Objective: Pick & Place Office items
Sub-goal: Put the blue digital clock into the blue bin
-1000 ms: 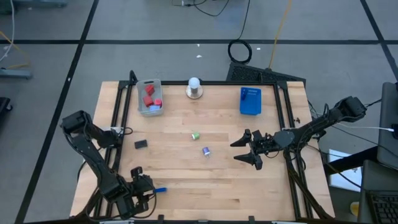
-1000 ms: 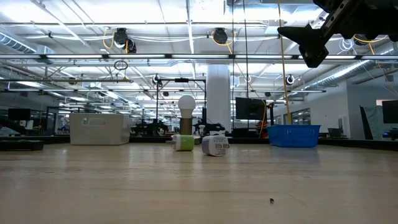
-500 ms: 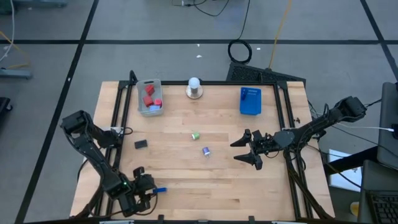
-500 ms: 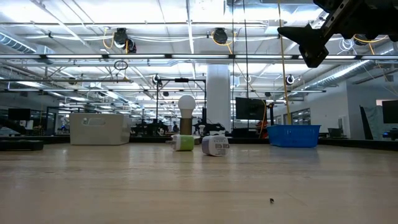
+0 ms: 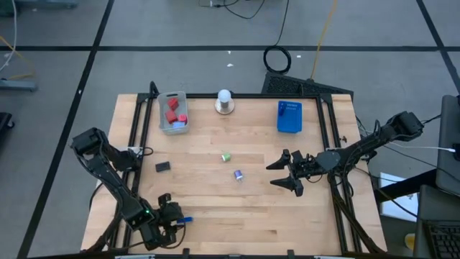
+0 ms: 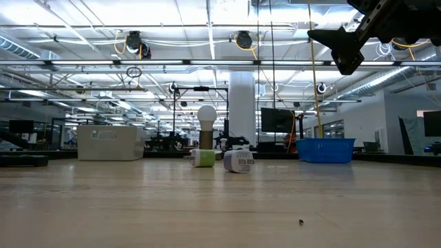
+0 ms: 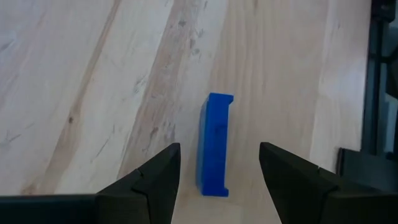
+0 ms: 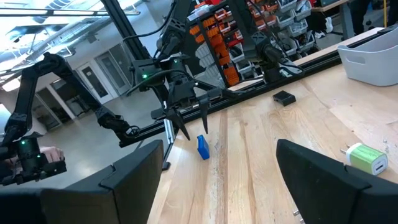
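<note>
A blue stick lies flat on the wood near the table's near-left corner, and shows again as the blue stick in the high view. My left gripper is open, a finger on either side of the stick's near end without touching it. Mid-table lie a green piece, a purple-and-white piece and a black piece. Red blocks sit in the grey tray. My right gripper hangs open above the table's right part, well clear of the wood.
A blue tray stands at the far right and a white ball on a grey base at the far middle. A dark metal frame runs along the table's sides. Bare wood lies between the two grippers.
My left gripper has crept a little toward the blue stick, to the table's right, staying low and open. The right arm and all the items have kept still.
</note>
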